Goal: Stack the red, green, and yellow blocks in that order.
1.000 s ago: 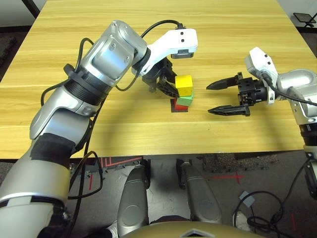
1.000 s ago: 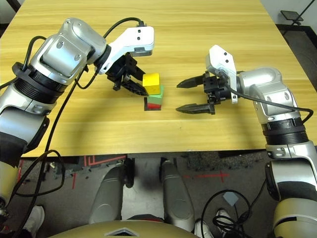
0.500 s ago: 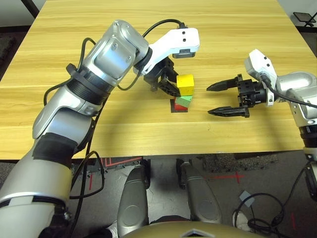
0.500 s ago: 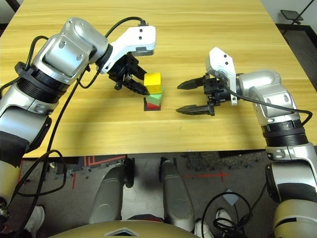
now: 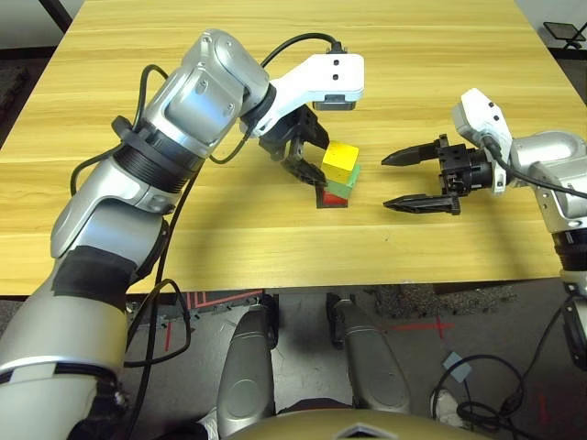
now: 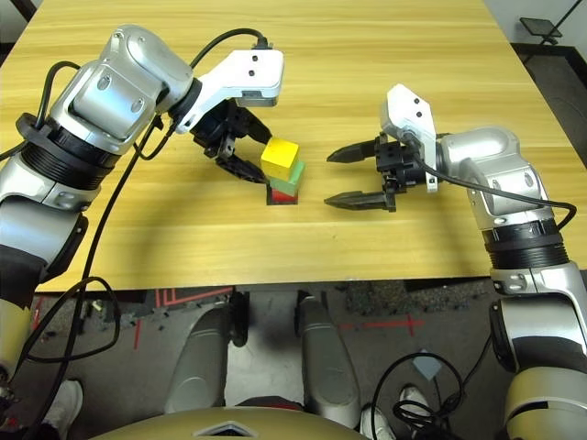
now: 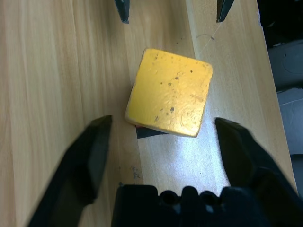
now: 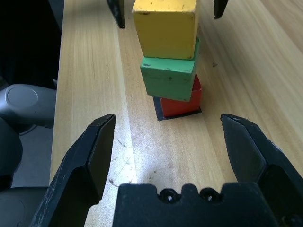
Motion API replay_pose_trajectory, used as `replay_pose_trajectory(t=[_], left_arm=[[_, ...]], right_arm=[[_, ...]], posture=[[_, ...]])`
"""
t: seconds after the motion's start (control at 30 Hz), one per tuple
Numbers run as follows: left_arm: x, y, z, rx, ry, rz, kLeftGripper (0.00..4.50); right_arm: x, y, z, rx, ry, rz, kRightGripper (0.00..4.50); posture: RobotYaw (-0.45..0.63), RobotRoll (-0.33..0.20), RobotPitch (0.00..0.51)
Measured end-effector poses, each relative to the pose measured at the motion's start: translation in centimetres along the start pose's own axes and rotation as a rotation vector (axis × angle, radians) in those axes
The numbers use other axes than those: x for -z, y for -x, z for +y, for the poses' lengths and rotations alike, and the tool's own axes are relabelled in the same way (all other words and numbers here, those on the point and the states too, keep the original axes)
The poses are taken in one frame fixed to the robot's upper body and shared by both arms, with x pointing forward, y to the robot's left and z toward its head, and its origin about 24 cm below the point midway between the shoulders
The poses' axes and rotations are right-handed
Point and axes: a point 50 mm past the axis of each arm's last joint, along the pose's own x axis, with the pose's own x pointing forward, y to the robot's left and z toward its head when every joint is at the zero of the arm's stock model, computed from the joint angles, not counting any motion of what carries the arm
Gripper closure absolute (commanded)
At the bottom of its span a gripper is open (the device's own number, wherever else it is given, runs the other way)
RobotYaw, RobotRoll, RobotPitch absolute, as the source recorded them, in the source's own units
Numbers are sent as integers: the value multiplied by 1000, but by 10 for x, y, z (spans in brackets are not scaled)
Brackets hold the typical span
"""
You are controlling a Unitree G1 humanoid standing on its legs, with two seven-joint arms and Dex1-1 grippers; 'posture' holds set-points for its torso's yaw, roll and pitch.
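The red block (image 8: 182,104) sits on a flat black patch (image 8: 161,116) in the middle of the table. The green block (image 8: 169,75) rests on it, shifted a little to one side. The yellow block (image 5: 340,156) lies on top, turned slightly against the green one. My left gripper (image 5: 316,158) is open, its fingers (image 7: 94,146) standing wide on either side of the yellow block (image 7: 169,92) without touching it. My right gripper (image 5: 386,182) is open, a short way to the right of the stack and pointing at it, with nothing between its fingers (image 8: 94,146).
The wooden table (image 5: 183,238) stretches bare around the stack. Black cables (image 5: 156,87) loop off my left arm above the table's left part. The table's front edge (image 5: 367,280) runs well below both grippers.
My left gripper has opened and let go of the yellow block, which now rests on the green one, slightly turned. The right arm has stayed put.
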Motion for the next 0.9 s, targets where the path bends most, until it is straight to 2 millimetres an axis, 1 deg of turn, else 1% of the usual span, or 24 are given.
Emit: replay_pose_trajectory(t=[0.03,0.13,0.17,0.2,0.3,0.43,0.53,0.6,0.67,0.73,0.8,0.83,0.87,0.9], left_arm=[[-1,0,0,0,-4,-2,875],[-2,0,-1,0,-6,-3,658],[-2,0,-1,0,-3,-4,302],[-2,0,-1,0,0,-4,63],[-2,3,0,-12,23,-19,22],[2,22,-5,-49,48,-22,22],[15,33,-17,-55,110,-26,22],[25,42,-24,-93,194,-51,22],[35,57,-27,-199,288,-90,22],[45,71,-30,-326,359,-129,22],[56,78,-32,-432,425,-151,22],[65,81,-34,-523,464,-185,22],[78,81,-37,-627,526,-225,22],[95,81,-44,-776,599,-284,22]], right_arm=[[0,0,0,0,2,-1,0],[-1,-1,0,-3,3,-6,0],[-1,-2,0,-5,2,-9,0],[-1,-3,0,-6,2,-11,0],[0,-4,0,-7,1,-14,0],[3,-3,1,-11,-9,-9,0],[6,-1,1,-17,-23,-6,0],[9,1,-1,-3,-41,-9,0],[10,4,-6,54,-57,-25,0],[8,10,-13,161,-61,-57,0],[9,17,-18,259,-73,-73,0],[10,18,-22,336,-79,-88,0],[12,18,-26,436,-92,-116,0],[17,16,-28,547,-112,-157,0]], posture=[[-95,-24,262],[-95,-24,262],[-96,-25,260],[-94,-26,260],[-83,-30,257],[-61,-33,253],[-41,-43,243],[-33,-48,238],[-33,-52,234],[-28,-61,231],[-27,-72,231],[-28,-79,234],[-26,-83,235],[-22,-86,238]])
